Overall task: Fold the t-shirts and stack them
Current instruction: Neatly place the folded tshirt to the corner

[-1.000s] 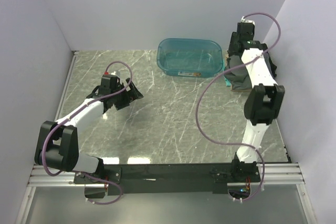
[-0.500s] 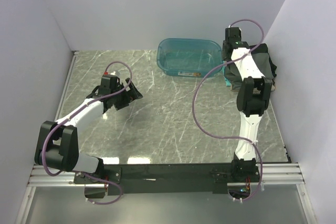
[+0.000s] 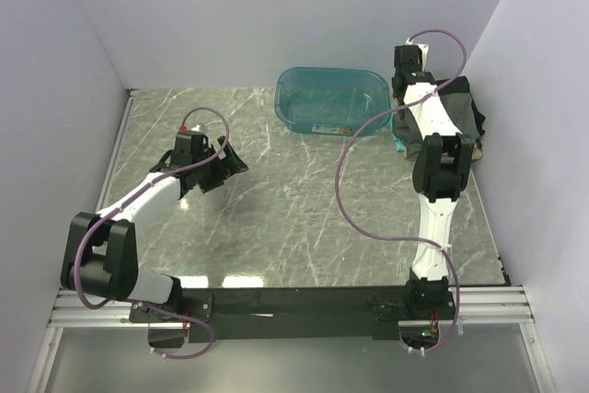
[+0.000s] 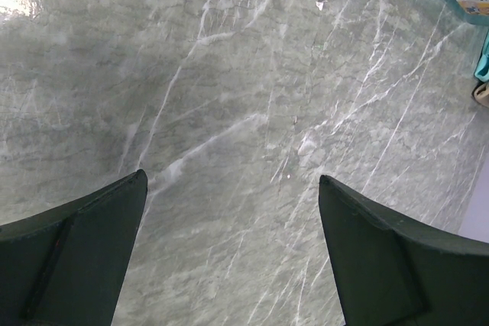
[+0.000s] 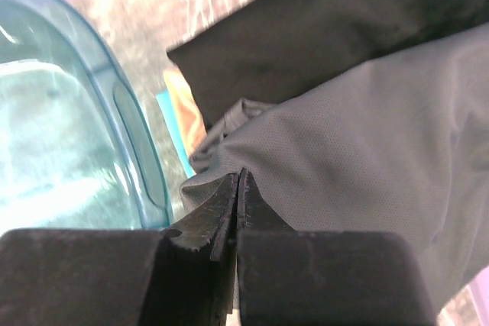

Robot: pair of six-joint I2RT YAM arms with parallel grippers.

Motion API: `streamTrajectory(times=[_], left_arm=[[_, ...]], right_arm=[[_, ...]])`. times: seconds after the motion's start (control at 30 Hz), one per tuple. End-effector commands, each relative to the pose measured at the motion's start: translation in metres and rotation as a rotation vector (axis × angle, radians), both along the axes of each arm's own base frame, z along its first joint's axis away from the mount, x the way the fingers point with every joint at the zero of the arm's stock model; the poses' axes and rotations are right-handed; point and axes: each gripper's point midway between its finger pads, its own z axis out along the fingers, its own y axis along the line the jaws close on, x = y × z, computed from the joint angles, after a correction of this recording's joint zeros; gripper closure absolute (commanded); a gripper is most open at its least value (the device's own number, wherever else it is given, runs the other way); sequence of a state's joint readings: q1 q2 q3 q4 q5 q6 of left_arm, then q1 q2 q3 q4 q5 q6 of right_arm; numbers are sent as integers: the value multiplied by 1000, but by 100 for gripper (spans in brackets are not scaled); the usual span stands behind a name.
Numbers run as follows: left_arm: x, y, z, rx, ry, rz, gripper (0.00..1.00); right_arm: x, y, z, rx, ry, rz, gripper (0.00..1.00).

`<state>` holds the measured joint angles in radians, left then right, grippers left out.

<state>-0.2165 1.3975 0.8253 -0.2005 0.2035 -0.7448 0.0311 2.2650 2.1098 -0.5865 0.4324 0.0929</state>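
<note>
Top view: t-shirt pile sits at the counter's (image 3: 276,218) far right corner, mostly hidden by the right arm. Only the right wrist view shows detail: grey t-shirt (image 5: 351,166) lies over a black t-shirt (image 5: 321,28), just beside the teal tub (image 5: 141,143). Right gripper (image 5: 238,182) has its fingers pressed together on a bunched edge of the grey t-shirt. An orange-and-teal item (image 5: 177,101) shows between the tub and the shirts. Left gripper (image 4: 231,181) is spread wide, holds nothing, above bare counter left of middle.
</note>
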Motion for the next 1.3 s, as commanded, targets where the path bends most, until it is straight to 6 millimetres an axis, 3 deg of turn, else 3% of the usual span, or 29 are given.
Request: streamTrajectory(times=[0.0, 0.1, 0.3, 0.5, 0.67, 0.83, 0.97, 1.0, 1.03, 1.07, 1.1, 1.13, 1.17, 1.2, 1.27], left_arm=[[14, 1, 19, -5, -67, 8, 1], [15, 2, 17, 1, -56, 12, 1], [20, 3, 11, 7, -37, 18, 1], [24, 2, 5, 9, -13, 19, 1], [26, 3, 4, 13, -8, 22, 1], [28, 1, 4, 10, -7, 18, 1], [28, -1, 5, -6, -7, 6, 1], [28, -2, 7, -8, -12, 3, 1], [28, -2, 7, -8, -15, 1, 0], [28, -3, 10, -12, -25, -3, 1], [29, -3, 13, -17, -33, -3, 1], [29, -3, 15, -17, -38, -4, 1], [29, -4, 19, -17, -50, -8, 1], [29, -4, 21, -18, -54, -8, 1], [29, -4, 27, -22, -72, -8, 1]], right_arm=[[26, -11, 64, 3, -225, -56, 100], [36, -15, 70, 4, -275, -55, 100], [64, -11, 64, 9, -318, 12, 100], [88, -2, 27, 22, -296, 63, 100], [88, 7, -9, 69, -234, 100, 91], [85, 18, -14, 100, -205, 163, 69], [81, 22, 5, 116, -214, 178, 51], [78, 21, 22, 115, -237, 173, 47], [73, 4, 31, 110, -247, 140, 43], [68, 3, 34, 112, -248, 125, 39], [62, -2, 59, 103, -289, 104, 28], [58, -6, 69, 104, -310, 89, 22], [52, -12, 69, 122, -312, 63, 15], [45, -13, 91, 140, -346, 69, 15], [34, -20, 92, 192, -350, 49, 13]])
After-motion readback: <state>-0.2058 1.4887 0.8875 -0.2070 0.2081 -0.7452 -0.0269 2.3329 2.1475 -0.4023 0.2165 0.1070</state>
